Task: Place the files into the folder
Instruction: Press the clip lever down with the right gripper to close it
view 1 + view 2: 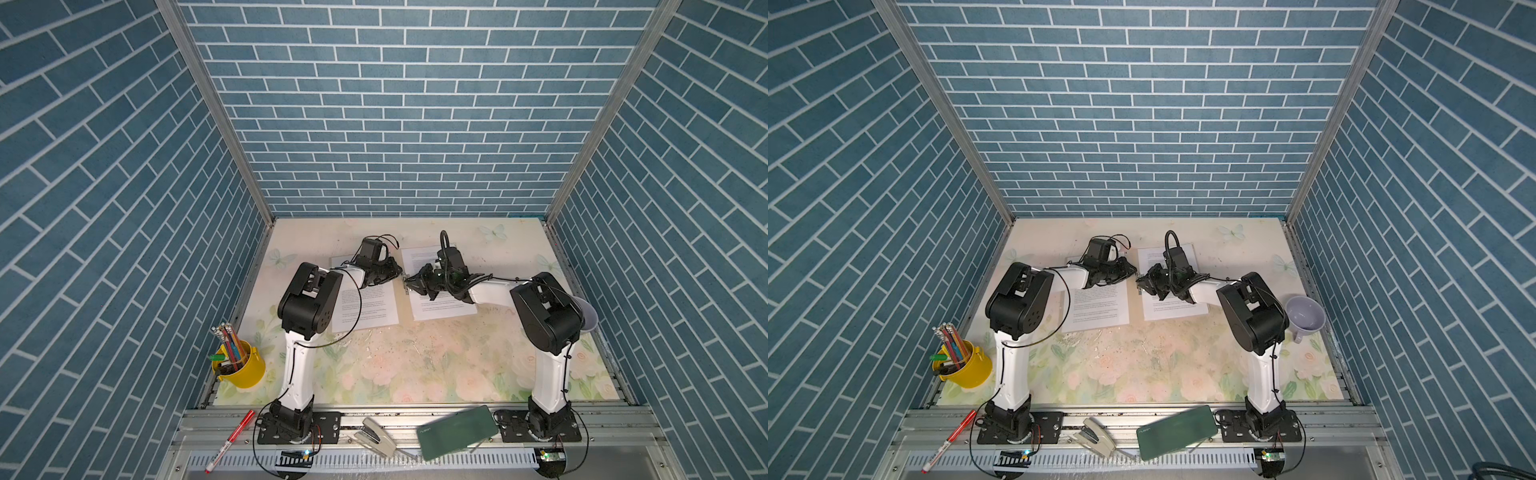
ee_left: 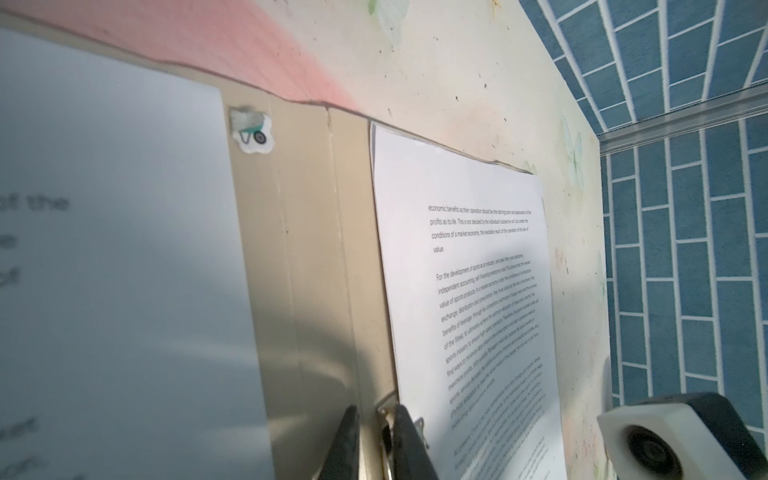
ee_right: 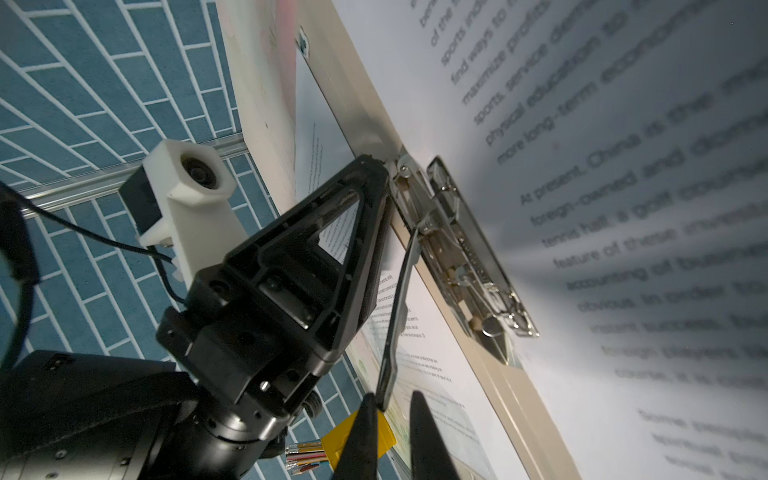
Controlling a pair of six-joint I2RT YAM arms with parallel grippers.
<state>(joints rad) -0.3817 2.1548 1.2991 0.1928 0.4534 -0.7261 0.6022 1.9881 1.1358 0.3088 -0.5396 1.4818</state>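
The tan folder (image 2: 311,249) lies open on the table, its spine (image 1: 403,309) between two printed files. One sheet (image 1: 370,307) lies on its left half and another (image 1: 440,309) on its right half. A silver clip (image 3: 465,257) is fixed along the spine, with its lever (image 3: 399,299) raised. My left gripper (image 2: 376,413) stands nearly closed over the clip's end (image 2: 386,411); the right wrist view shows its tips (image 3: 376,164) there. My right gripper (image 3: 391,397) is slightly open around the lever's tip, which lies against one finger. In both top views the two grippers (image 1: 400,275) (image 1: 409,284) meet over the spine.
A yellow pencil cup (image 1: 241,368) stands at the left edge and a lavender cup (image 1: 1304,318) at the right, behind my right arm. On the front rail lie a red marker (image 1: 230,440), a stapler (image 1: 374,436) and a dark green case (image 1: 457,432).
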